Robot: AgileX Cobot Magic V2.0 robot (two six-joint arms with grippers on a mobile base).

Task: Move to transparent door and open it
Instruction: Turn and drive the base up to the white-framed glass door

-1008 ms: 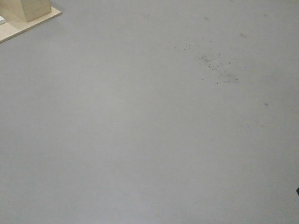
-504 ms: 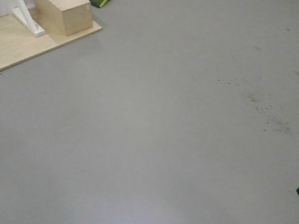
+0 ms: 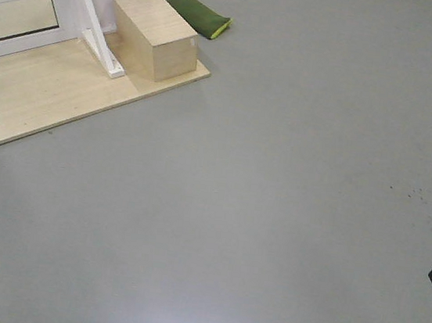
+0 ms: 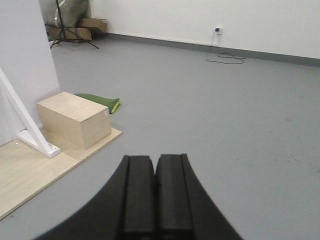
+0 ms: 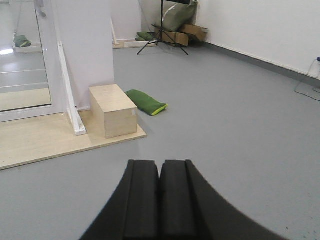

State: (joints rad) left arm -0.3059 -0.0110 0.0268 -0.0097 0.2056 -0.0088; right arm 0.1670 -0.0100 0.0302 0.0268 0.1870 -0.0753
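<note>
Far left, the transparent door (image 5: 22, 60) stands at the back of a pale wooden platform (image 3: 42, 101). Its white-framed glass is cut off by the picture edge, and its handle cannot be made out. To its right come a slanted white brace (image 3: 91, 24), a closed wooden box (image 3: 152, 35) with its contents hidden, and a green bag (image 3: 196, 13) on the grey floor (image 3: 292, 186). The left gripper (image 4: 155, 165) and right gripper (image 5: 160, 167) each have their pads pressed together on nothing, well apart from the door.

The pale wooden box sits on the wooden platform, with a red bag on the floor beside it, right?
No: the bag is green, not red, as the exterior front-facing view shows. The rest holds: wooden box on platform, bag on floor beside it.
</note>
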